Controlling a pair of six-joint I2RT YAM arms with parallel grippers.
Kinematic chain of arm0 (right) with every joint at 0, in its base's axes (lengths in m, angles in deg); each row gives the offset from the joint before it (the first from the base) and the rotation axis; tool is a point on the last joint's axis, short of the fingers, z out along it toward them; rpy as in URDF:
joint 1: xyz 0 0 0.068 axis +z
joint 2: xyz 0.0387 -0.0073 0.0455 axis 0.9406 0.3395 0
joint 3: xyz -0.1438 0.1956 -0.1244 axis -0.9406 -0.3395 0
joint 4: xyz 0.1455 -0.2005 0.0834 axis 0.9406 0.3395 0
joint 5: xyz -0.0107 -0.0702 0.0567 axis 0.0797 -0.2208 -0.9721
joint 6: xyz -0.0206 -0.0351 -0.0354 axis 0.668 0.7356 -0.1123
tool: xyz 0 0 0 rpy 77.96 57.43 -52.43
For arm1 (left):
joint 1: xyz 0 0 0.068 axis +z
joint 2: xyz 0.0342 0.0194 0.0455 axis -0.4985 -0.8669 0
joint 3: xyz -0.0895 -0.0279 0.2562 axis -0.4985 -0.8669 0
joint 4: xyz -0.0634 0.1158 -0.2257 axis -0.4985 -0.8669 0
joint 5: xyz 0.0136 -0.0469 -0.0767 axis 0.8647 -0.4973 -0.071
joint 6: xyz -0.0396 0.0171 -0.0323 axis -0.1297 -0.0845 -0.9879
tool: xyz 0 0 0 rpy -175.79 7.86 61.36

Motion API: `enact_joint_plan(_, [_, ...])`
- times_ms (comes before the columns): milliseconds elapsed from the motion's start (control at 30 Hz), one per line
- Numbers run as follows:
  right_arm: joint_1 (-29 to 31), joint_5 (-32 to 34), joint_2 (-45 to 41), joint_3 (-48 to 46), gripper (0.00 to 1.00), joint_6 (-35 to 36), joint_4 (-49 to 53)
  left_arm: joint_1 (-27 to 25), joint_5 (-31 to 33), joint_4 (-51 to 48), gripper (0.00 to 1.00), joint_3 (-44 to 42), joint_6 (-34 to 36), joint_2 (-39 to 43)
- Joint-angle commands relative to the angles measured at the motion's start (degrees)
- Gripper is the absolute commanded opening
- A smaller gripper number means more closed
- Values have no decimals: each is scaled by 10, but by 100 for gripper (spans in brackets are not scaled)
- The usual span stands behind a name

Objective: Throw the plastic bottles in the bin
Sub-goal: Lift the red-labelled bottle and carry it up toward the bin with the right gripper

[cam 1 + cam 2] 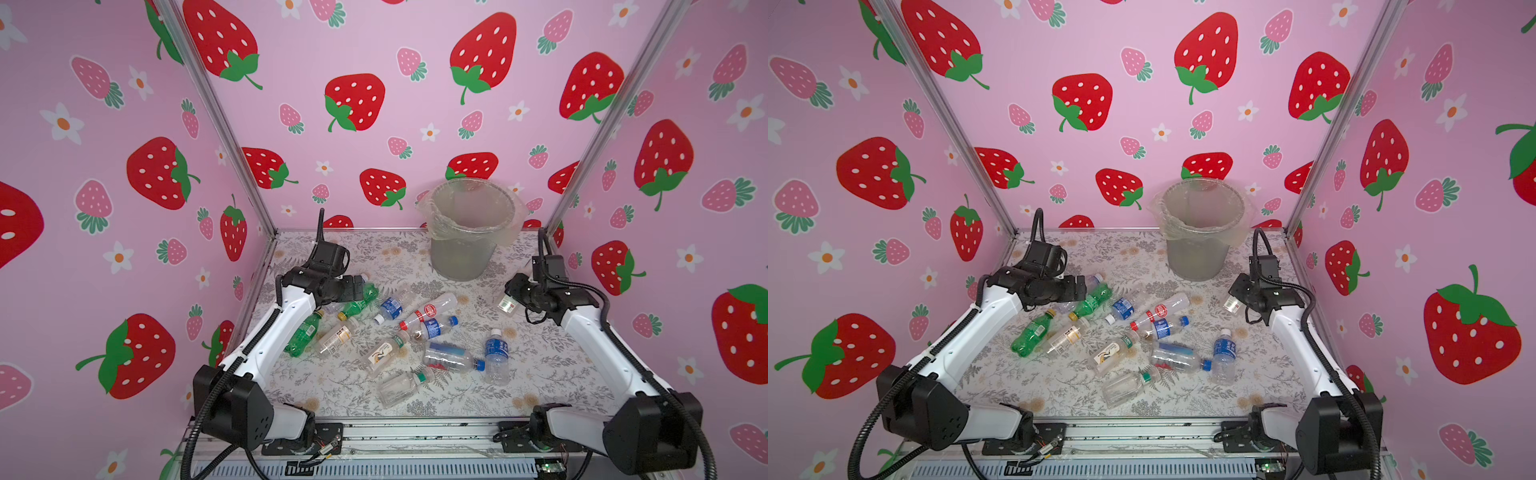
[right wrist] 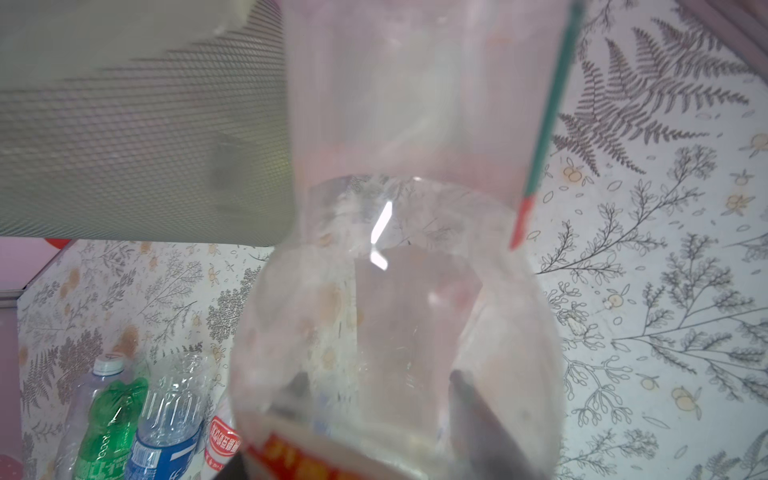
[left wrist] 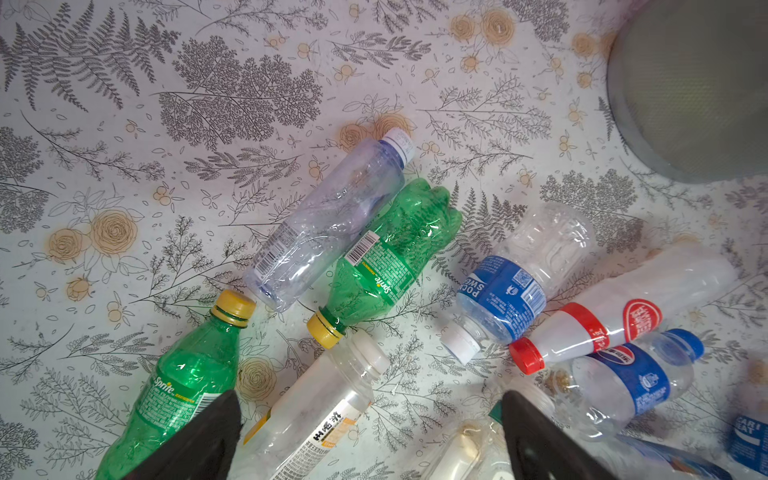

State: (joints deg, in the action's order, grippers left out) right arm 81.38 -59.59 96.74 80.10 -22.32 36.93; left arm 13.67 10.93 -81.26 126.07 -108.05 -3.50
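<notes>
Clear plastic mostly: the plastic bottles (image 1: 432, 328) lie scattered on the desk (image 1: 540, 382), all on the near side of the bin (image 1: 463, 253). I can see none inside it. Two green bottles (image 1: 302, 336) sit at the edge of the heap farthest left of the bin. My left gripper (image 1: 358, 289) hangs over that end, jaws spread wide, nothing in them.

My right gripper (image 1: 510, 296) is close to the bin's base, a bit right of it and nearer. It is clamped tight on one small clear bottle (image 2: 395, 324) with a red-and-white label. The bottle fills the right wrist view, with the bin's mesh wall just beside it. The bottle is off the desk.

My read of the step: the grasp is made and the carry comes next, and this looks like the first bottle to go. The next move calls for height first, since the rim and the clear bag (image 1: 510, 227) folded over it stand above my wrist. Then I swing over the opening and let go. Going in low would likely knock the wall. Thin plastic may squash or slip.

The desk has a pale cover printed with grey ferns and tan flowers. Behind the bin and on both sides are pink walls (image 1: 374, 62) with red strawberries and white flowers, and metal posts (image 1: 220, 124) stand in the corners.
</notes>
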Motion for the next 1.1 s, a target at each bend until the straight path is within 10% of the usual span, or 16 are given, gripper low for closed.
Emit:
enact_joint_plan(0, [-2,-1,-32,35,52,47,-10,3,-5,-10,99,13,-5,9])
enact_joint_plan(1067, [7,-141,79,313,53,75,-67,9,-46,20,99,-3,-9,32])
